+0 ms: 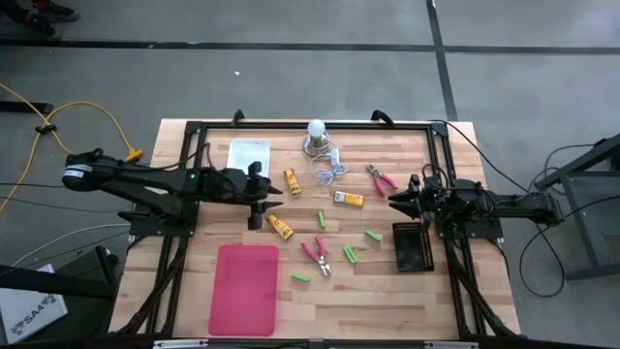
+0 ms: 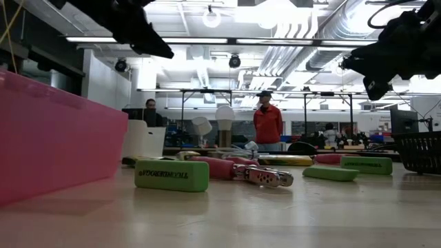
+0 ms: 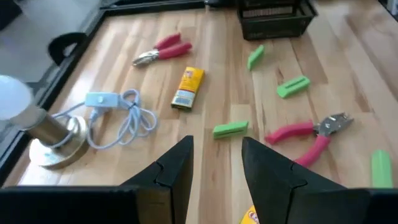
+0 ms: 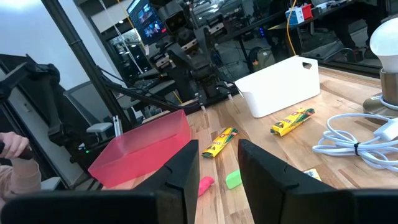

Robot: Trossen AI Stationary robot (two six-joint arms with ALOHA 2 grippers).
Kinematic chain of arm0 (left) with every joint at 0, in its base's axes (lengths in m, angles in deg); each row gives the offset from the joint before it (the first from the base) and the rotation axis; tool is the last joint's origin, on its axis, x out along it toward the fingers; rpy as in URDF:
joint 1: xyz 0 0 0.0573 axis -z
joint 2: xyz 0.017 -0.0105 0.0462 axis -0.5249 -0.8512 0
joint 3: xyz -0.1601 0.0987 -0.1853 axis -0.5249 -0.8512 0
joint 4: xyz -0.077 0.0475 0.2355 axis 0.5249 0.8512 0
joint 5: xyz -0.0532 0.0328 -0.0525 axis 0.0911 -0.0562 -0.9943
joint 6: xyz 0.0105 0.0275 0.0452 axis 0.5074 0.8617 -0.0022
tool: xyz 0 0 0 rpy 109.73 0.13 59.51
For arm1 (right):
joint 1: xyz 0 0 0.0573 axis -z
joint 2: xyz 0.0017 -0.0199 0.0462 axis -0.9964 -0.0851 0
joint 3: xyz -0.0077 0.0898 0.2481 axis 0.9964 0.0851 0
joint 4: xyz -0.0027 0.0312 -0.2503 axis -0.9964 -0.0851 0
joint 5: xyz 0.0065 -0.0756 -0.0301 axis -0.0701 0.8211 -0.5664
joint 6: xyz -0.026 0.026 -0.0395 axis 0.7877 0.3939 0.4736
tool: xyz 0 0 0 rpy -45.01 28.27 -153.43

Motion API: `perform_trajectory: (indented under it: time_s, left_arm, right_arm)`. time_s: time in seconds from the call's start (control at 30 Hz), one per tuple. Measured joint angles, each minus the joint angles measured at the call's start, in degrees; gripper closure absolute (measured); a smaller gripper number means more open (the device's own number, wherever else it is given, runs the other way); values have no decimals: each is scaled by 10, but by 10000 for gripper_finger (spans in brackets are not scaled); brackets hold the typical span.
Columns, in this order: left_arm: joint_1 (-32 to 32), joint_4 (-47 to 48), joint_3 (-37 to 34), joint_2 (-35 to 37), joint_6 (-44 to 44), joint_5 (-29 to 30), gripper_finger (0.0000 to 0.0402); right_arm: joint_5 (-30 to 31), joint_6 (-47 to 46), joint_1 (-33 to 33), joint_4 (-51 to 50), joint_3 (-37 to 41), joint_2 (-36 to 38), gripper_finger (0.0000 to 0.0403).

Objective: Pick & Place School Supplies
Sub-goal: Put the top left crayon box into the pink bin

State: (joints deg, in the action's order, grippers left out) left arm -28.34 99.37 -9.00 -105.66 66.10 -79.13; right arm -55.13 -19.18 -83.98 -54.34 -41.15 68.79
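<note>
Three orange-yellow oblong pieces point(image 1: 280, 227) point(image 1: 292, 181) point(image 1: 349, 199) lie flat on the wooden table. Several light-green sticks, such as one point(image 1: 322, 219) and another point(image 3: 230, 129), and two pink-handled pliers point(image 1: 317, 254) point(image 1: 381, 178) lie among them. My left gripper point(image 1: 260, 199) point(image 3: 216, 144) hangs open above the table, left of the supplies. It slants down toward them, and one yellow piece point(image 3: 252, 215) lies just below it. My right gripper point(image 1: 395, 199) point(image 4: 217, 152) waits open and level at the table's right, above the black basket's far end.
A pink tray point(image 1: 245, 288) lies at the near left and a white bin point(image 1: 249, 153) at the far left. A black mesh basket point(image 1: 409, 245) stands at the right. A white bulb lamp point(image 1: 316, 131) with a coiled cord point(image 3: 124, 118) stands at the far middle. People stand in the room behind.
</note>
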Motion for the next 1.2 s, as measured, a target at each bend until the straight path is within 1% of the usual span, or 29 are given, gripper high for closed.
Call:
perform_trajectory:
  time_s: [0.17,0.4,0.57,0.67,0.83,1.0,1.2]
  left_arm:
    - [0,33,33,-43,10,-30,271]
    - [0,115,85,-101,21,-61,271]
    - [0,119,94,-125,43,-101,271]
    - [-5,128,95,-131,47,-111,271]
    - [-33,156,95,-152,20,-118,271]
    - [-72,161,95,-185,10,-170,271]
    - [-106,161,96,-220,23,-195,271]
  right_arm:
    - [0,0,0,0,0,0,302]
    - [0,0,0,0,0,0,302]
    - [0,0,0,0,0,0,302]
    - [0,0,0,0,0,0,302]
    - [0,0,0,0,0,0,302]
    - [0,0,0,0,0,0,302]
    - [0,0,0,0,0,0,302]
